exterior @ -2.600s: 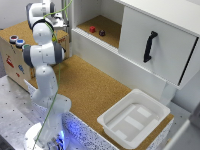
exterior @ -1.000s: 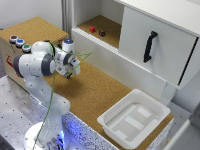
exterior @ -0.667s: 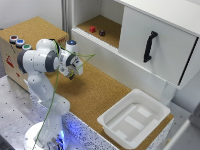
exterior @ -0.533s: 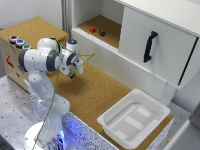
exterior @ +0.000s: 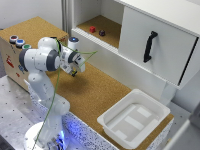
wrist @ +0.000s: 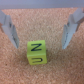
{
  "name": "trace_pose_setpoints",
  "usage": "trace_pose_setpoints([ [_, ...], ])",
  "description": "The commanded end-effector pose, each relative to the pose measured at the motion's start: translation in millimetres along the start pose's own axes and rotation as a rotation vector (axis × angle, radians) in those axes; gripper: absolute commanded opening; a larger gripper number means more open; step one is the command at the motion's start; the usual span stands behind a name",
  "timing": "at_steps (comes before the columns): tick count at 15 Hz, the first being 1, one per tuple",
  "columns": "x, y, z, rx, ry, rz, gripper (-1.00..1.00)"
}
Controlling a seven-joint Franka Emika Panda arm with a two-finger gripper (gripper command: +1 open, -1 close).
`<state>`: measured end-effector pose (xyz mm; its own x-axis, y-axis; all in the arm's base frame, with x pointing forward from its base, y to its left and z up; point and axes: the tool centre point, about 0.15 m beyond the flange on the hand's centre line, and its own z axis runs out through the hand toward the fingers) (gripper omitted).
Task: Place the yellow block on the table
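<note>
yellow block [wrist: 36, 51] on table [exterior: 105, 92], tool [wrist: 42, 30] spread – seemingly apart

One yellow block [wrist: 36, 52], one red block [exterior: 92, 29], one white bin [exterior: 134, 118].

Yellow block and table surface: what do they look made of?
The yellow block looks like smooth painted wood or plastic, I cannot tell which; its faces are evenly bright with dark printed marks. The table looks like cork: matte, speckled brown and grainy.

The yellow block [wrist: 36, 52] lies on the table [wrist: 45, 25] (below the pincer's [wrist: 42, 31] fingers).
</note>
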<state>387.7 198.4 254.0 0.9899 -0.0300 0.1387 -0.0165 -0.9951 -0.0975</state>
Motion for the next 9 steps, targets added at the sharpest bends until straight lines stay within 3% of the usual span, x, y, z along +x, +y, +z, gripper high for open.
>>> trace_pose_setpoints([
  [1, -23, -16, -65, 0.011, 0.044, -0.042, 1.0],
  [4, -32, -36, -79, 0.035, 0.063, -0.058, 1.0],
  [5, -34, -43, -80, 0.043, 0.069, -0.069, -1.0],
  [8, -37, -57, -78, 0.071, 0.07, -0.089, -1.0],
  [9, -38, -62, -74, 0.105, 0.064, -0.094, -1.0],
])
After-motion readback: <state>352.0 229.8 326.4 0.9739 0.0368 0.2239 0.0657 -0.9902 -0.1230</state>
